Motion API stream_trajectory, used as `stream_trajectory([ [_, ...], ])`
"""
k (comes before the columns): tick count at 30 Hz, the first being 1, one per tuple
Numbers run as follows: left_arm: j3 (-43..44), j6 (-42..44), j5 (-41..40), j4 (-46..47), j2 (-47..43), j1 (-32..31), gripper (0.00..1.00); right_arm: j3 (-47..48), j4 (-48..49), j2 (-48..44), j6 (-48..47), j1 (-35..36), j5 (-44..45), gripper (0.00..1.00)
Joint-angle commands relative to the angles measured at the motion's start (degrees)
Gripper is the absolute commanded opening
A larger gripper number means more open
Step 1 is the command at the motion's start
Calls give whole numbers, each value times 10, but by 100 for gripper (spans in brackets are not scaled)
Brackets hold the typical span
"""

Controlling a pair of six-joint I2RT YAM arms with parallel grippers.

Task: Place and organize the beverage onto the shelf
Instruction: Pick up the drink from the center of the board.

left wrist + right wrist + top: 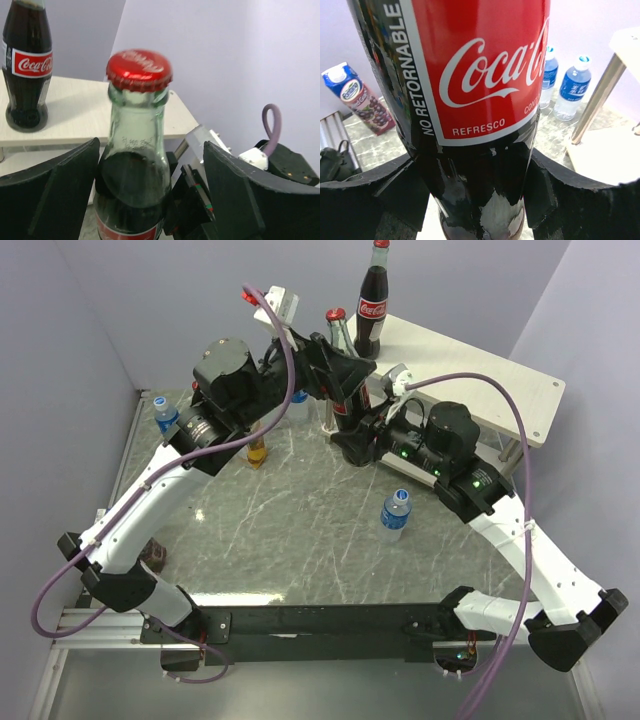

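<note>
- A Coca-Cola bottle (132, 130) with a red cap is seen upright between the left jaws, at the height of its neck and shoulder.
- The left jaws stand open, wider than the bottle. A clear gap is seen on the side of one finger (240, 195), while the other finger lies just beside the glass. Nothing is gripped by them.
- The right jaws are closed on the lower body of this bottle, under the red label. Both fingers (370, 200) are pressed against the glass.
- The held bottle is found just in front of the left end of the shelf (470, 370), beside a metal leg. It is held clear of the bench (300, 540).
- A second Coca-Cola bottle (371, 305) is stood on the top board of the shelf.
- A water bottle (396, 512) is stood on the bench near the right arm.
- Two further water bottles (574, 85) and a juice carton (357, 97) are seen on the bench behind the held bottle.
</note>
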Motion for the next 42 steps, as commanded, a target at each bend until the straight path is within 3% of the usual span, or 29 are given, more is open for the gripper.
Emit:
stream_trajectory([
  [1,38,-8,35,80,-25,-5,90,17,92,-27,25,-18,-22,0],
  [6,46,10,9,67,-24,-4,100,19,104,-31,38,-44,-47,0],
  [27,102,21,-12,67,47,-2,99,73,136,-11,46,-146,-106,0],
  [42,85,68,-37,76,52,-2,99,130,157,17,-11,-172,-81,0],
])
